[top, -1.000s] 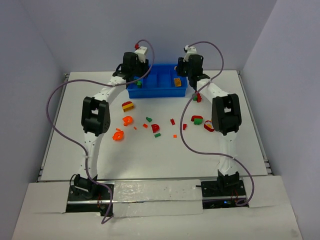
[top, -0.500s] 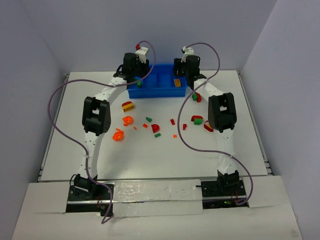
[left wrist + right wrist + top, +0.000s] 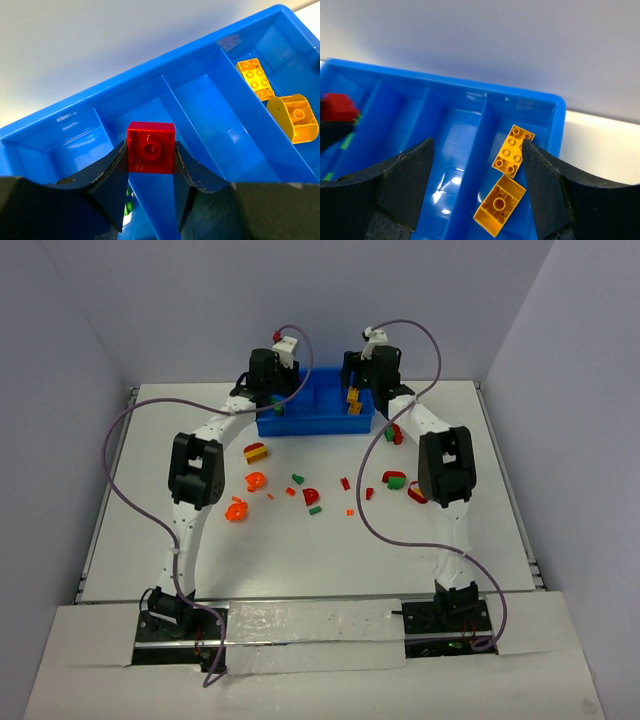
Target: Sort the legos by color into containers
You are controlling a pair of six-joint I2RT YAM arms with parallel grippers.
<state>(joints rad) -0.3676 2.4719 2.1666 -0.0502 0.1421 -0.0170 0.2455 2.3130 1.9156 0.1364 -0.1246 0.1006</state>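
Note:
The blue tray [image 3: 315, 426] of four containers stands at the back of the table. My left gripper [image 3: 150, 159] is shut on a small red lego [image 3: 150, 145], held above the divider between the two left compartments. A green piece [image 3: 129, 205] shows below in the leftmost one. My right gripper [image 3: 477, 150] hangs open over the tray's right side, nothing between its fingers. Two yellow legos, a flat brick [image 3: 513, 150] and a curved one [image 3: 499, 205], lie in the rightmost compartment. Several loose legos are scattered on the table, among them an orange arch [image 3: 237, 509] and a red one [image 3: 312, 496].
More pieces lie right of the tray by the right arm's forearm [image 3: 397, 433], and a green and red cluster [image 3: 400, 480] sits beside its elbow. A yellow and red block [image 3: 256, 452] rests near the left arm. Grey walls close in the back and sides.
My right gripper has opened and moved left over the tray; a second yellow lego now lies in the rightmost compartment. The left gripper has shifted slightly right with the red lego.

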